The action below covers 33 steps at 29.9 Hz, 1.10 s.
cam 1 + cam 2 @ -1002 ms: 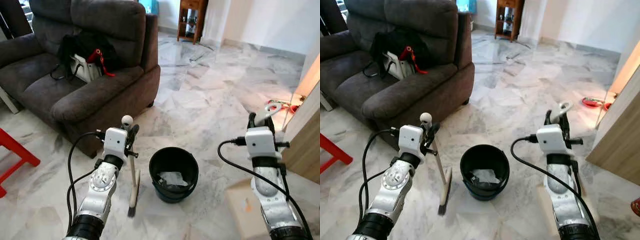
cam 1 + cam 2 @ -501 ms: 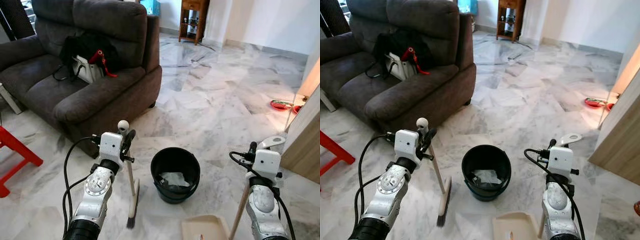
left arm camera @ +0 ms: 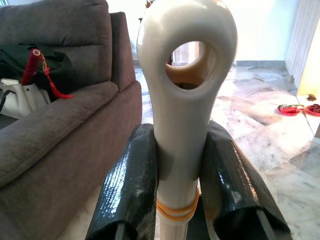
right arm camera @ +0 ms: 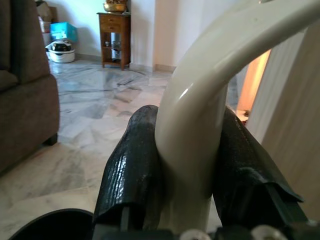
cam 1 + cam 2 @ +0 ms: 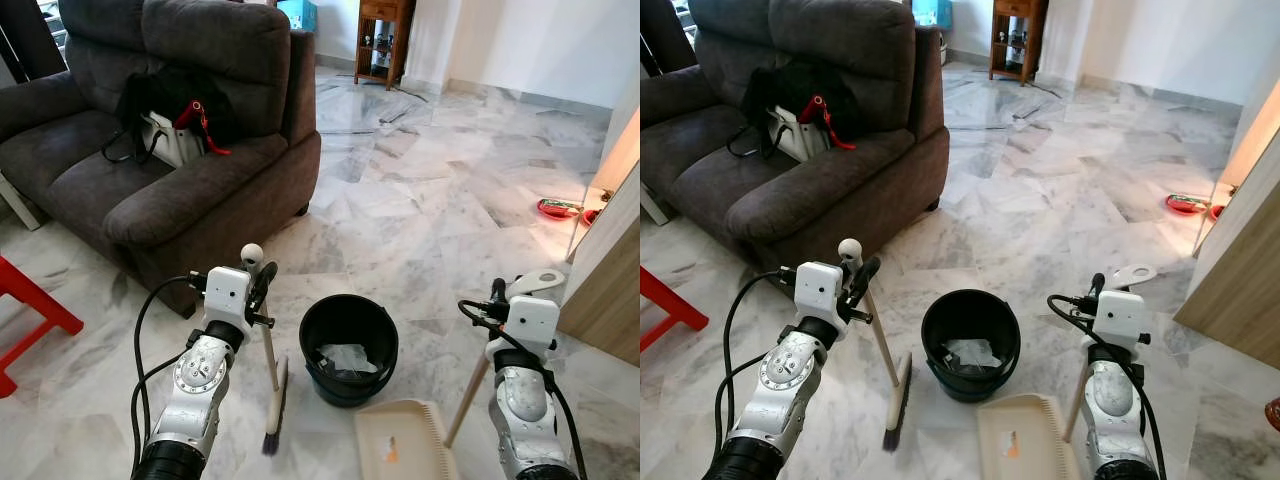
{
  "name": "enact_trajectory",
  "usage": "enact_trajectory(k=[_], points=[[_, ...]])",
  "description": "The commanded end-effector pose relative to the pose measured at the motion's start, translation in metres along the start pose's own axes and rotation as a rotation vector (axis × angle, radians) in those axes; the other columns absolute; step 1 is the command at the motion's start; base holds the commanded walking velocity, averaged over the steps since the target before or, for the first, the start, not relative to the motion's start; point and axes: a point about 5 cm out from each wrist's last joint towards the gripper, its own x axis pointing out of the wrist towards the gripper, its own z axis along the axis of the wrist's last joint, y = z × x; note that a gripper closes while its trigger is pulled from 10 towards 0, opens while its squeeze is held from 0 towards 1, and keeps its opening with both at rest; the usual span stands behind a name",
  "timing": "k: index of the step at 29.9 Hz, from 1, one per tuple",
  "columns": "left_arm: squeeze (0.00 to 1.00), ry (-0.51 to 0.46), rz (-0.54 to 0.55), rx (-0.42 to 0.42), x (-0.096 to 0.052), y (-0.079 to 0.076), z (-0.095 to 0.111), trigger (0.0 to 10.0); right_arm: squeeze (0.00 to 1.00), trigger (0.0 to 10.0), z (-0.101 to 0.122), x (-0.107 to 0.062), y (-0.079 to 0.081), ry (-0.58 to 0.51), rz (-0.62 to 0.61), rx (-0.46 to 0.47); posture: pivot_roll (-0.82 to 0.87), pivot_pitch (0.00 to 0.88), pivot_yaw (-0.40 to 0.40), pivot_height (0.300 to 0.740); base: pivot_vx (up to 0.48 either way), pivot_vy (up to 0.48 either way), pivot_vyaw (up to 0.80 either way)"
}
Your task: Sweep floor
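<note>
Head views: the left gripper (image 5: 262,283) is clamped on the upper handle of a cream broom (image 5: 272,395), just under its round knob; the broom leans slightly, bristles down on the marble floor (image 5: 420,190) just left of a black bucket (image 5: 348,346) with crumpled white paper inside. The right gripper (image 5: 498,291) is closed around the top of the long handle of a beige dustpan (image 5: 400,442), whose pan lies flat on the floor just in front of the bucket, a small orange scrap lying on it. A dark grey sofa (image 5: 150,130) with a black bag (image 5: 165,95) on it stands behind the left arm; a wooden side table (image 5: 383,40) stands far back.

Left wrist view: both black fingers (image 3: 127,187) press against the broom handle from either side, below its looped end with the hanging hole.

Right wrist view: the two fingers (image 4: 132,165) pinch the curved cream top of the dustpan handle (image 4: 200,130), touching it on both sides; the bucket rim (image 4: 50,225) sits below.
</note>
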Motion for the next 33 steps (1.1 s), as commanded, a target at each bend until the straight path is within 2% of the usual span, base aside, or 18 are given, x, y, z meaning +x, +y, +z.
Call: enact_trajectory(k=[1, 13, 28, 33], points=[[0.0, -0.037, -0.009, 0.019, 0.002, 0.001, 0.008, 10.0, 0.0, 10.0, 0.007, 0.005, 0.004, -0.039, 0.025, 0.029, -0.1, 0.0, 0.026, 0.74, 0.0, 0.0, 0.0], [0.0, -0.036, -0.001, 0.009, 0.004, 0.0, 0.008, 10.0, 0.0, 10.0, 0.008, 0.005, 0.013, -0.036, 0.067, 0.068, -0.1, 0.0, 0.021, 0.74, 0.0, 0.0, 0.0], [0.0, -0.036, 0.005, 0.009, 0.005, 0.001, 0.008, 10.0, 0.0, 10.0, 0.009, 0.006, 0.018, -0.036, 0.086, 0.084, -0.11, 0.0, 0.024, 0.74, -0.211, 0.0, 0.0], [0.0, -0.037, 0.003, 0.008, 0.005, 0.001, 0.008, 10.0, 0.0, 10.0, 0.009, 0.006, 0.018, -0.033, 0.088, 0.083, -0.11, 0.0, 0.024, 0.74, 0.0, 0.0, 0.0]])
